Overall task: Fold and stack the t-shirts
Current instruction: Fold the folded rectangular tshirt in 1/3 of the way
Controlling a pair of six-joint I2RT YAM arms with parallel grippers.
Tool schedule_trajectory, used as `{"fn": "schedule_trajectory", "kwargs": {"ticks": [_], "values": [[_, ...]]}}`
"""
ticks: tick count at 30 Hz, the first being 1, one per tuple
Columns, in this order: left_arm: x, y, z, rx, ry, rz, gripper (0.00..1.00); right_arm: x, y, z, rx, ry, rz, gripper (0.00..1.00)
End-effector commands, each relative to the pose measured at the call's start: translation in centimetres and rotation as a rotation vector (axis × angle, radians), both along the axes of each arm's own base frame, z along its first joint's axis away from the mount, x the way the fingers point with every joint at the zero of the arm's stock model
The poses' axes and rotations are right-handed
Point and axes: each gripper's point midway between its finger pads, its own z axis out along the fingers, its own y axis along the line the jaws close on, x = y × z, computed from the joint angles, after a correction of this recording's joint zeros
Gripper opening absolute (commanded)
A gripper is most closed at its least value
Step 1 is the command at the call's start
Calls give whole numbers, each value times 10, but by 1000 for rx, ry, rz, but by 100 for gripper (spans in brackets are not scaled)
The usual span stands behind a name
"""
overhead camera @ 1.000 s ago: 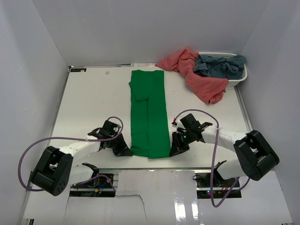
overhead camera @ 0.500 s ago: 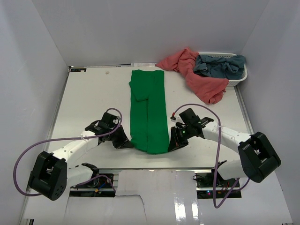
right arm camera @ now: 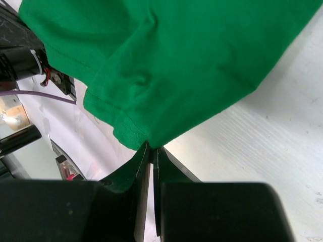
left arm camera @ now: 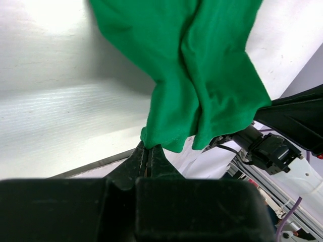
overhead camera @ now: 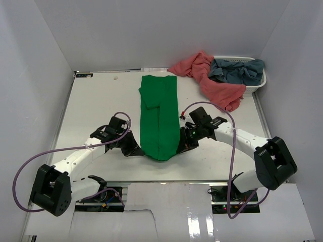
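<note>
The bright green t-shirt (overhead camera: 159, 116) lies as a long folded strip down the table's middle. My left gripper (overhead camera: 136, 150) is shut on its near left corner (left arm camera: 151, 138). My right gripper (overhead camera: 182, 146) is shut on its near right corner (right arm camera: 146, 136). Both corners are lifted off the table, so the near end sags to a point between the grippers. The salmon-pink t-shirt (overhead camera: 209, 80) lies crumpled at the back right, draped over the basket's edge. The grey-blue t-shirt (overhead camera: 237, 69) sits bunched in the basket.
A white slatted basket (overhead camera: 255, 85) stands at the back right corner. White walls close in the table (overhead camera: 96, 106) on three sides. Purple cables loop from both arms. The table's near edge lies a little in front of the grippers.
Both grippers have risen and moved away from the near edge with the green shirt's near corners. The shirt's near end has left the table and narrowed to a sagging point.
</note>
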Motion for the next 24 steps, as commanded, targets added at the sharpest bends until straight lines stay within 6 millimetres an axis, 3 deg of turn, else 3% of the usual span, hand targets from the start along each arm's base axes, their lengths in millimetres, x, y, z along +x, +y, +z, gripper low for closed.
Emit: {"fn": "schedule_trajectory", "kwargs": {"ticks": [1, 16, 24], "values": [[14, -5, 23, -24, -60, 17, 0, 12, 5, 10, 2, -33, 11, 8], [62, -2, 10, -14, -62, 67, 0, 51, 5, 15, -13, -85, -39, 8], [101, 10, 31, -26, -111, 98, 0, 77, 11, 20, -15, -107, -48, 8]]}}
